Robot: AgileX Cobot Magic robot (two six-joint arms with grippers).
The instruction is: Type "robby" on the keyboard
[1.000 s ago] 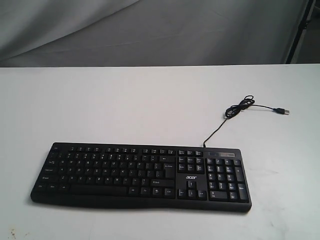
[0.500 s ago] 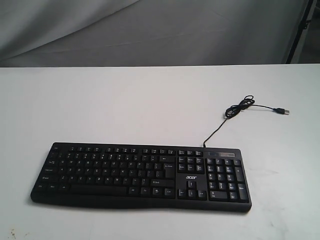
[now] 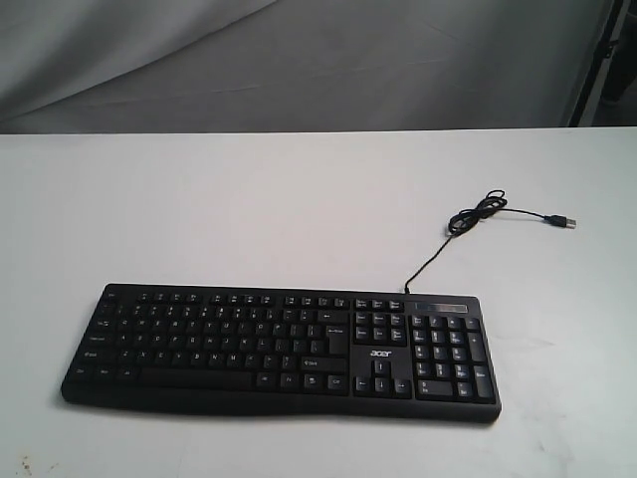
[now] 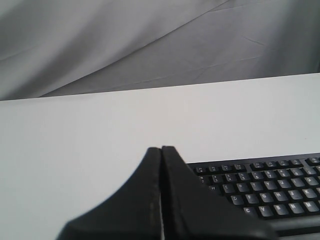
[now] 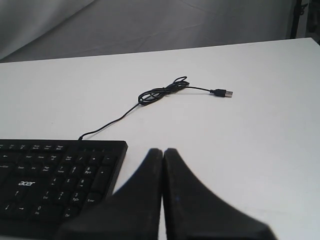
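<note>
One keyboard, one cable, two end effectors, all over one white counter.

One black keyboard (image 3: 279, 349) lies flat on the counter (image 3: 249, 199) towards its near edge in the exterior view, long side running across, number pad on the right. One thin cable (image 3: 430, 261) leaves its far edge by the number pad, gathers into one loose coil and ends in one plug (image 3: 565, 221), well apart from the keys. My left end effector (image 4: 161, 150) is clenched, fingers pressed flat together with nothing between them; the letter-key end of the keyboard lies just beyond its tips. My right end effector (image 5: 163, 151) is clenched and empty the same way, with the number-pad corner just beside its tips and the coil farther off. Neither shows in the exterior view.
</note>
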